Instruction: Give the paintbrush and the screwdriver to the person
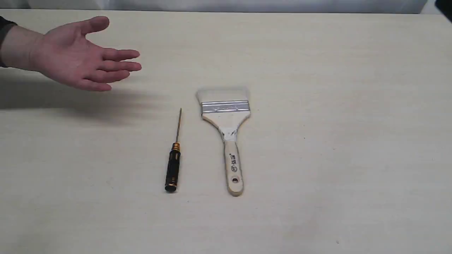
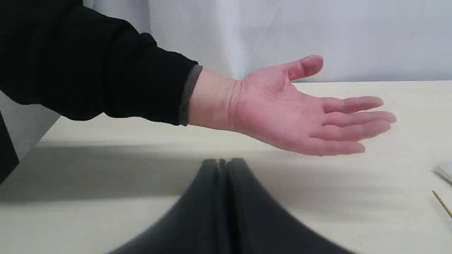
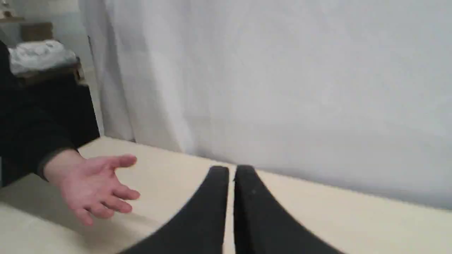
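Note:
The paintbrush (image 1: pixel 226 135) lies flat mid-table, pale bristles toward the far side, wooden handle toward the near edge. Left of it and parallel lies the slim screwdriver (image 1: pixel 174 160), black handle near, thin shaft pointing away; only its tip (image 2: pixel 442 203) shows in the left wrist view. The person's hand (image 1: pixel 76 58) hovers palm up over the far left of the table, also seen as the hand (image 2: pixel 300 111) and the hand (image 3: pixel 93 187). My left gripper (image 2: pixel 223 163) is shut and holds nothing, short of the hand. My right gripper (image 3: pixel 231 170) is shut and holds nothing. Neither gripper shows in the exterior view.
The pale wooden table (image 1: pixel 335 158) ends at a white curtain wall (image 3: pixel 282 81) along the far edge. The person's dark sleeve (image 2: pixel 88 67) reaches in from the left. A dark corner of something (image 1: pixel 445 7) shows at the far right.

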`<state>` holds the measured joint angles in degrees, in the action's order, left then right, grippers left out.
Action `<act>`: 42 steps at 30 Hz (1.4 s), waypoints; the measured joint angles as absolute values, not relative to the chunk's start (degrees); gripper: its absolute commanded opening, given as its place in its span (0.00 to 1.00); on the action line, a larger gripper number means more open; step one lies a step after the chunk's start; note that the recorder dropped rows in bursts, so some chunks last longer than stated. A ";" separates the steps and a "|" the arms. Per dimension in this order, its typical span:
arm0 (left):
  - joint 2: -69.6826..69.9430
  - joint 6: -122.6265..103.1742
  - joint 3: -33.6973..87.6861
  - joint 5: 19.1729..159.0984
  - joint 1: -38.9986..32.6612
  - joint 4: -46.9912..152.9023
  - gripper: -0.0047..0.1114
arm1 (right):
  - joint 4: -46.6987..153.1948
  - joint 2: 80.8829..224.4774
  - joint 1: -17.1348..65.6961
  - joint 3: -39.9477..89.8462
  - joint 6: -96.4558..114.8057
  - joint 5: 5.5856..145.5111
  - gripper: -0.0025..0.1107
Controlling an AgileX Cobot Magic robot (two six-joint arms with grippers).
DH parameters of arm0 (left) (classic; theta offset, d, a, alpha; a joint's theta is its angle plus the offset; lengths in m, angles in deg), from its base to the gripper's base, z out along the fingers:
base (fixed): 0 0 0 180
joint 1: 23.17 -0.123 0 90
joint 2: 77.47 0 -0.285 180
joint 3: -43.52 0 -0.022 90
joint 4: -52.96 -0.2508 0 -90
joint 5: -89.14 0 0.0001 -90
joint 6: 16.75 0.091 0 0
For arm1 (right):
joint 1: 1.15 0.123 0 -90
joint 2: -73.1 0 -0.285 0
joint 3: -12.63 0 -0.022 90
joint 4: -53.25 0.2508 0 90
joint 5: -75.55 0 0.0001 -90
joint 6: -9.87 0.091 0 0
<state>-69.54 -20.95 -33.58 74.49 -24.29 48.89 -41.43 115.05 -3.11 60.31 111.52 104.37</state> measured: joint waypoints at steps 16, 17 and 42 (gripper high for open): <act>-69.54 -20.95 -33.58 74.49 -24.29 48.89 0.04 | -39.04 160.88 -3.11 58.70 106.04 121.65 0.06; -69.54 -20.95 -33.58 74.49 -24.29 48.89 0.04 | -36.28 163.60 -3.11 58.63 102.66 126.05 0.06; -69.54 -20.95 -33.58 74.49 -24.29 48.89 0.04 | -8.67 178.17 41.82 35.60 66.45 59.92 0.41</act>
<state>-69.54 -20.95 -33.58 74.49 -24.29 48.89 -8.67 178.17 41.82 35.60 66.45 59.92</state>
